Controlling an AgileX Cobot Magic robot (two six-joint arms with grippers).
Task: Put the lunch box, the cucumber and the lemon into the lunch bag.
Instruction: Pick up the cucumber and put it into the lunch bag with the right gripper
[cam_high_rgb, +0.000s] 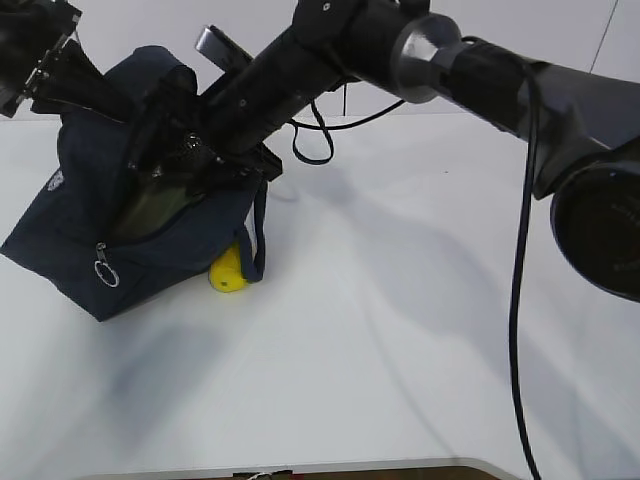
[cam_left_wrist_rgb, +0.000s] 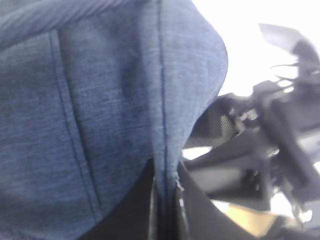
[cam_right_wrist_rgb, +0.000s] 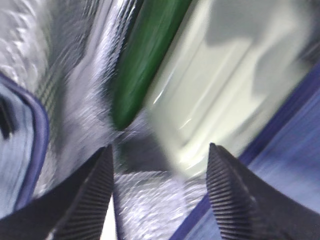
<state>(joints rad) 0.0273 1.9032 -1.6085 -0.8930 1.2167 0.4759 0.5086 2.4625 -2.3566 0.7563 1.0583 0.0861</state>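
Observation:
The navy lunch bag (cam_high_rgb: 130, 250) lies on the white table at the left, its mouth facing right. My left gripper (cam_left_wrist_rgb: 165, 182) is shut on a fold of the lunch bag's fabric (cam_left_wrist_rgb: 100, 100) and holds the rim up at the top left (cam_high_rgb: 60, 75). My right gripper (cam_right_wrist_rgb: 160, 155) reaches inside the bag and is open, with nothing between its fingers (cam_right_wrist_rgb: 95, 195). Just beyond it lie the dark green cucumber (cam_right_wrist_rgb: 147, 55) and the pale green lid of the lunch box (cam_right_wrist_rgb: 225, 85), side by side on the silver lining. The yellow lemon (cam_high_rgb: 228, 270) rests on the table against the bag's front corner, outside it.
The right arm (cam_high_rgb: 330, 60) slants across the top of the exterior view into the bag's mouth. A zipper ring pull (cam_high_rgb: 106, 272) hangs at the bag's front. A loop handle (cam_high_rgb: 260, 240) droops beside the lemon. White table (cam_high_rgb: 400, 330) stretches to the right and front.

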